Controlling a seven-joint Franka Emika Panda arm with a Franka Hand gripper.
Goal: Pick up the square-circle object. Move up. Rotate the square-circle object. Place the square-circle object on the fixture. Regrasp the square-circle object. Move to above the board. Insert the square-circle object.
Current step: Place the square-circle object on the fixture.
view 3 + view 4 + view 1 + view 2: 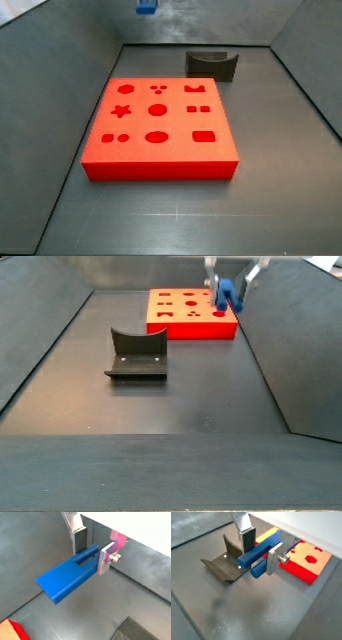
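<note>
My gripper (91, 554) is shut on the bright blue square-circle object (70, 574), which sticks out sideways from between the silver fingers. In a wrist view the gripper (260, 554) holds the piece (251, 559) in the air, with the dark fixture (228, 564) and the red board (308, 562) below. In a side view the gripper (230, 281) hangs with the blue piece (227, 296) high over the board's (187, 311) right end. Another side view shows only the blue piece (144, 7) at the top edge, far above the board (158, 125) and the fixture (211, 65).
The fixture (136, 354) stands on the dark floor in front of the board. Sloping dark walls enclose the floor on all sides. A yellow strip (264, 537) shows behind the held piece. A corner of the board (13, 631) shows in a wrist view.
</note>
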